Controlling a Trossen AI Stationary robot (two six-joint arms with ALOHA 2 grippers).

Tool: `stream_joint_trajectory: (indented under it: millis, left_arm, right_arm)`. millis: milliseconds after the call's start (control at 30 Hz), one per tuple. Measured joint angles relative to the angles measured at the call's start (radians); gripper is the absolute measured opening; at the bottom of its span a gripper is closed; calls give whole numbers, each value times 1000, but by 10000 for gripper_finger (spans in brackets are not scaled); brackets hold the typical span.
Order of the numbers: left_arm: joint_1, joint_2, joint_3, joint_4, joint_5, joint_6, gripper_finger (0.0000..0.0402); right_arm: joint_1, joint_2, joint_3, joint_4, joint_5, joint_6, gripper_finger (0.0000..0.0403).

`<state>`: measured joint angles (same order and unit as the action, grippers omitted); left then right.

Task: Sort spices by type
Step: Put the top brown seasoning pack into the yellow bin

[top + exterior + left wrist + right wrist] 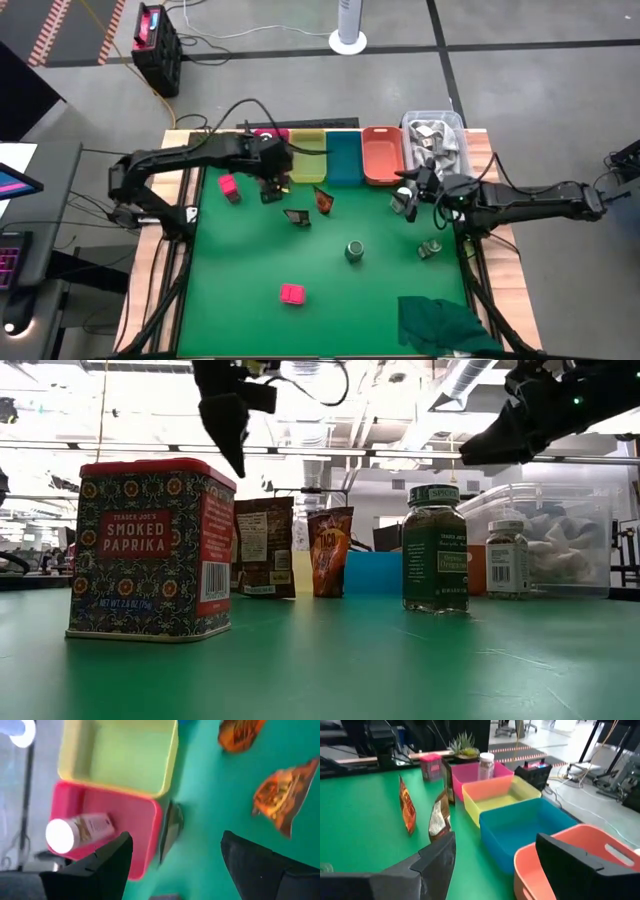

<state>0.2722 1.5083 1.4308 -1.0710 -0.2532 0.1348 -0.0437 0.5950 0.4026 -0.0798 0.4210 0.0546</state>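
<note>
My left gripper hangs open and empty above the mat, just in front of the pink bin. A white-capped jar stands upright in that bin. My right gripper is open and empty, raised in front of the orange bin. On the green mat stand two pink boxes, orange-brown packets, a dark packet, a green-lidded jar and a white-capped jar.
Pink, yellow, blue and orange bins stand in a row along the far edge. A clear tub with several items stands at the far right. A dark green cloth lies at the near right corner.
</note>
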Motion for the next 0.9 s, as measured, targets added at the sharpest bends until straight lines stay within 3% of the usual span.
stream_joint_trajectory:
  millis: [367, 467, 667, 900]
  left_arm:
    - [104, 0, -202, 178, 56, 92, 289]
    - [111, -2, -231, 213, 80, 100, 270]
    - [102, -1, -294, 244, 115, 103, 173]
    - [102, -1, -279, 252, 105, 127, 18]
  right_arm:
    - [0, 71, 1, 6, -1, 5, 301]
    - [-9, 95, 1, 24, -1, 1, 301]
    - [-25, 140, 1, 67, -2, 0, 301]
    - [-26, 166, 1, 92, -2, -3, 301]
